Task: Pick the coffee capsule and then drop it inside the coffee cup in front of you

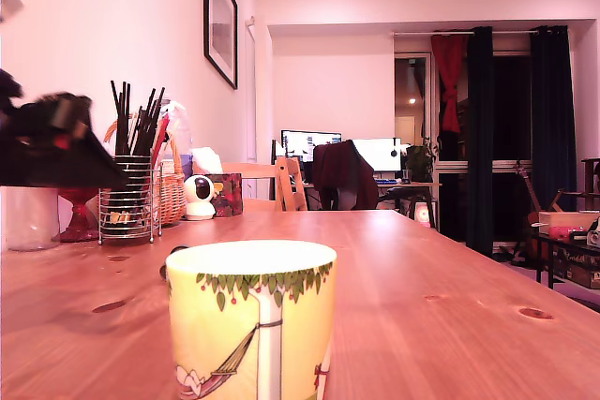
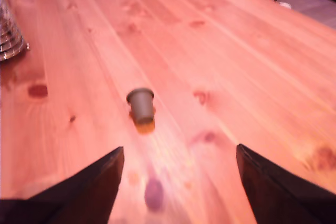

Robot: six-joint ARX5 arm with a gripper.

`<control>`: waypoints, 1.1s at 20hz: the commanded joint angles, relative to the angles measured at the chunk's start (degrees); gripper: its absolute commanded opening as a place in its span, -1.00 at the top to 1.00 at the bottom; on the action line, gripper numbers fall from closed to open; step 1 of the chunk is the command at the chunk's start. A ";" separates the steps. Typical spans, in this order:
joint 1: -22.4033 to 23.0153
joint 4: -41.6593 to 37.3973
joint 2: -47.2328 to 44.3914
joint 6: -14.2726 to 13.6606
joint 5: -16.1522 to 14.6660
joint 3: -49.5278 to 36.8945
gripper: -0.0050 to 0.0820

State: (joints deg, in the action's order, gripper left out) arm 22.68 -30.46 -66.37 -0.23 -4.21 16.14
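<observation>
The coffee capsule (image 2: pixel 140 107), small and grey-brown, stands on the wooden table (image 2: pixel 236 66), rim up, ahead of my gripper (image 2: pixel 179 147). The gripper is open, its two dark fingers (image 2: pixel 100 182) spread wide with nothing between them, still short of the capsule. In the exterior view the coffee cup (image 1: pixel 251 320), pale yellow with a green leaf band, white trunk and hammock drawing, stands at the near table edge. The black arm (image 1: pixel 52 142) shows blurred at the exterior view's left, above the table. I cannot pick out the capsule with certainty in that view.
A wire holder (image 1: pixel 129 196) full of black sticks, a glass jar (image 1: pixel 30 217), a wicker basket (image 1: pixel 172 192) and a small white camera (image 1: pixel 198 198) stand at the exterior view's back left. Wooden chairs (image 1: pixel 286 183) sit at the far table end.
</observation>
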 commanded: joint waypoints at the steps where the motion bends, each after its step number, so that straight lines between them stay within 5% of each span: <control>1: -0.17 -3.91 -3.08 -0.31 -0.07 -0.98 -0.54; 22: -2.82 -40.46 -35.12 -0.17 -2.51 0.24 -0.54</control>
State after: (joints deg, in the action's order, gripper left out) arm 20.10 -70.04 -100.62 -0.25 -6.42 15.88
